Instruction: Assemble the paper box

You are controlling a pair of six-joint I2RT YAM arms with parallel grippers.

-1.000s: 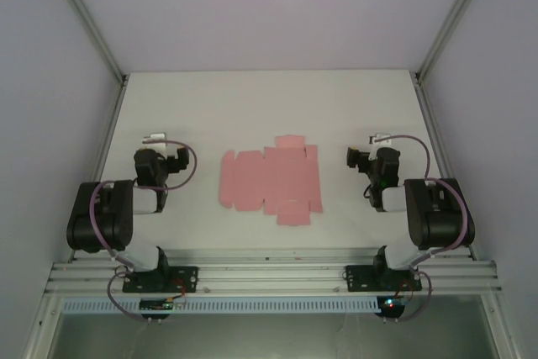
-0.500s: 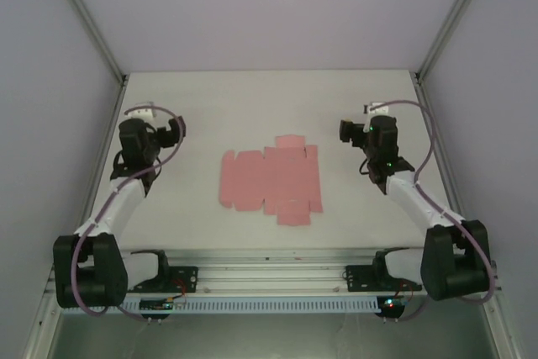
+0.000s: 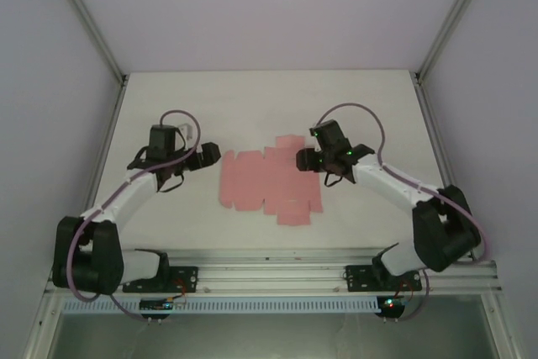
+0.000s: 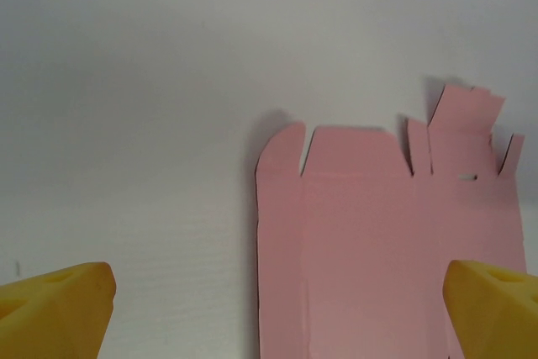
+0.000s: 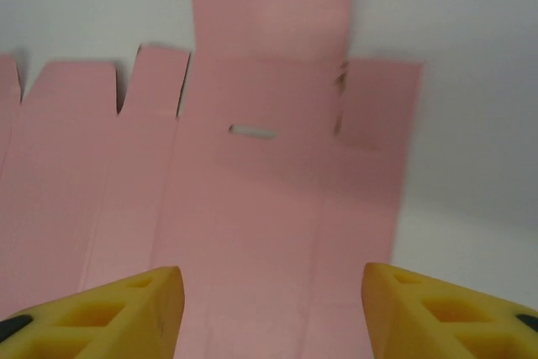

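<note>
Flaps and creases mark the paper box (image 3: 271, 181), a flat die-cut sheet of plain pink thin card that lies unfolded about the middle of the white worktop (image 3: 168, 107), a little nearer the near edge than the far one, with its long side running left to right. Tabs stick out along its far and near sides, and a small slot (image 5: 252, 132) is cut near the far right tabs. The left gripper (image 3: 210, 154) sits just beside the sheet's left end. Its jaws stand wide apart. In the left wrist view one of its yellow fingers (image 4: 59, 308) is over bare worktop and the other is over the pink card, with nothing between them. The right gripper (image 3: 304, 160) is above the right part of the paper box, near its far right corner. Its yellow fingers (image 5: 109, 313) are also apart, both over the pink card, and grasp nothing. Neither gripper touches the card. Both arms reach in from the near edge of the worktop, one on each side of the sheet.
</note>
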